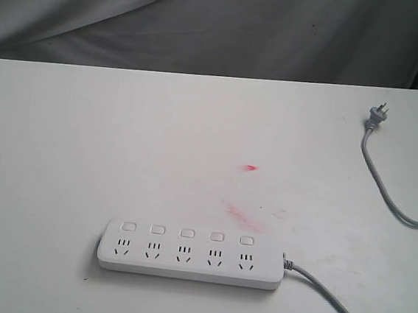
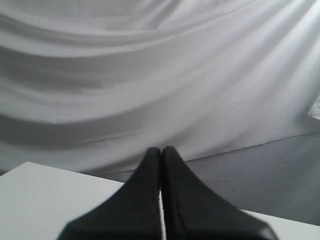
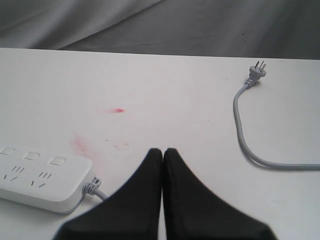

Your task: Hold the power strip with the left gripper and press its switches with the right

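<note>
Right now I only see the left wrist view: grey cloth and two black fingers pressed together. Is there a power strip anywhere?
Observer: Yes. The strip lies flat on the table, and nothing touches it.
Visitor: Is it plugged in?
Observer: No. Its plug lies loose on the table, at the far right of the exterior view.
Visitor: And the other fingers?
Observer: The right fingers are shut too, holding nothing, clear of the strip.
</note>
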